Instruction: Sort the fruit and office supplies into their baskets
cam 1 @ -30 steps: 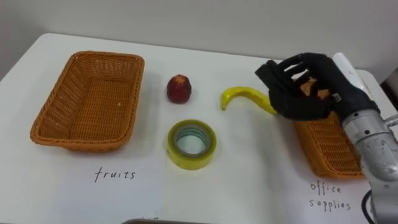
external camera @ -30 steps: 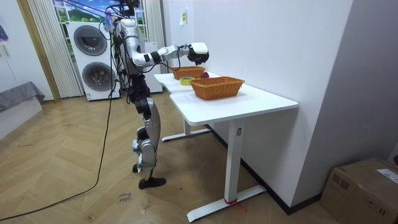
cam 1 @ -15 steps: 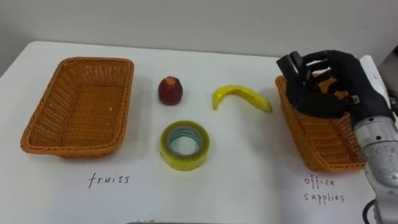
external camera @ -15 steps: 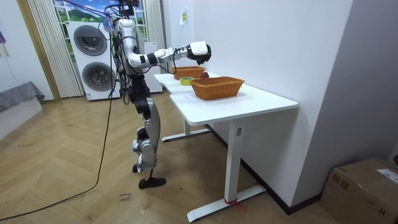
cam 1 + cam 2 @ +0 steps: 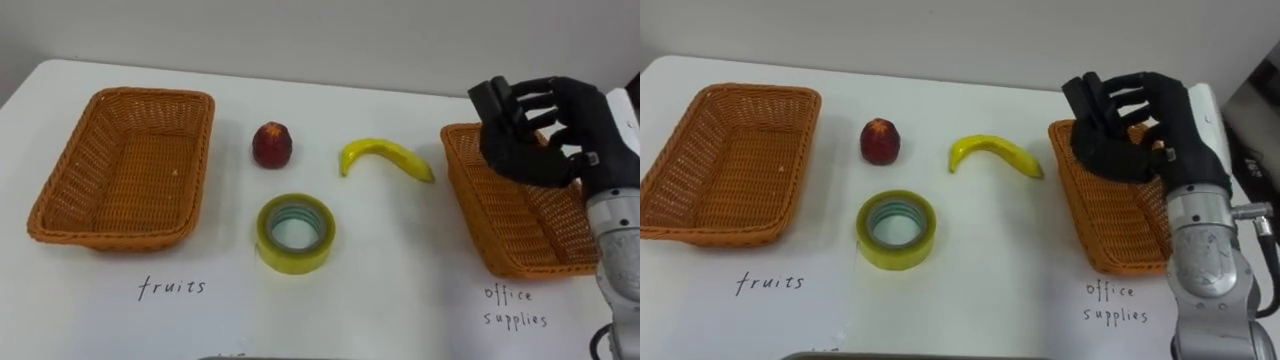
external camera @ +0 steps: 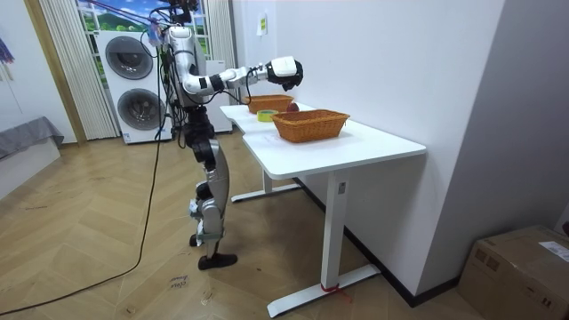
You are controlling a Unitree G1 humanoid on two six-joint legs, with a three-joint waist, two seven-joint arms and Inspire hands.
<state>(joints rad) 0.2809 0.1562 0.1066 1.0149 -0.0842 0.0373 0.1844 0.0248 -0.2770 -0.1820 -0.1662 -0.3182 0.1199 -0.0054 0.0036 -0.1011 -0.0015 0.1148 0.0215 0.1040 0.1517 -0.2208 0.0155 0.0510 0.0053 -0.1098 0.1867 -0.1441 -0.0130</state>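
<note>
The white table [image 5: 400, 270] held a curved yellow banana [image 5: 385, 157], red fruit [image 5: 272, 146], yellow tape [image 5: 295, 257]; my right hand [image 5: 540, 140] hovered, closed on a black object.

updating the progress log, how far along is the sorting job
Done: nothing yet; the fruits basket is empty and nothing shows in the office supplies basket. In hand: a black object; the right hand hovers closed over that basket. To do: the red fruit and banana into the fruits basket, the tape roll into office supplies; all three lie on the table between the baskets.
</note>
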